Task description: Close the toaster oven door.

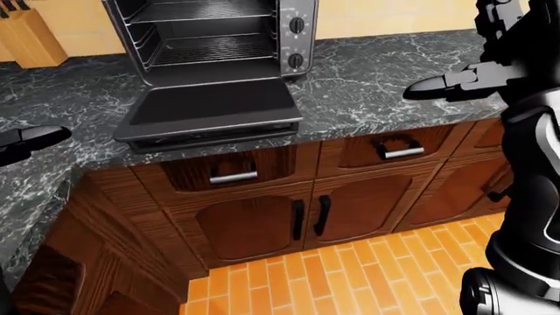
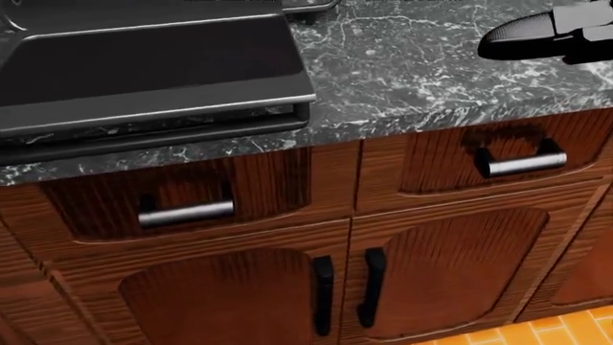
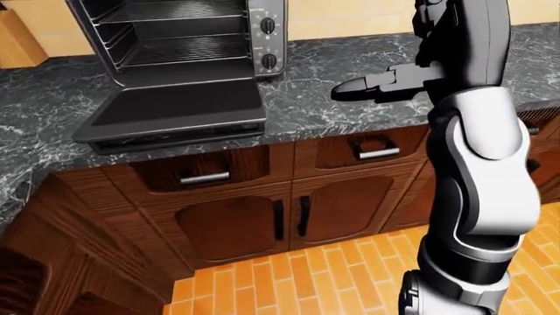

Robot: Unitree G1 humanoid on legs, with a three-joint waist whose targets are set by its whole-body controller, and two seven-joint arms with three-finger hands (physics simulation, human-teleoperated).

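The toaster oven point(image 1: 218, 39) stands on the dark marble counter point(image 1: 367, 85), with wire racks showing inside. Its door point(image 1: 210, 108) is open, folded down flat, and juts over the counter's edge; in the head view the door point(image 2: 144, 65) fills the upper left. My right hand point(image 1: 438, 85) hovers over the counter to the right of the door, fingers stretched out toward it, holding nothing and well apart from it. My left hand point(image 1: 31, 141) pokes in at the left edge, left of the door, also extended and empty.
Wooden cabinets run below the counter, with silver drawer handles point(image 2: 187, 212) and black door handles point(image 2: 324, 295). A knife block point(image 1: 31, 36) stands at the top left. The counter turns a corner toward me on the left point(image 1: 35, 197). The floor point(image 1: 350, 275) is orange brick.
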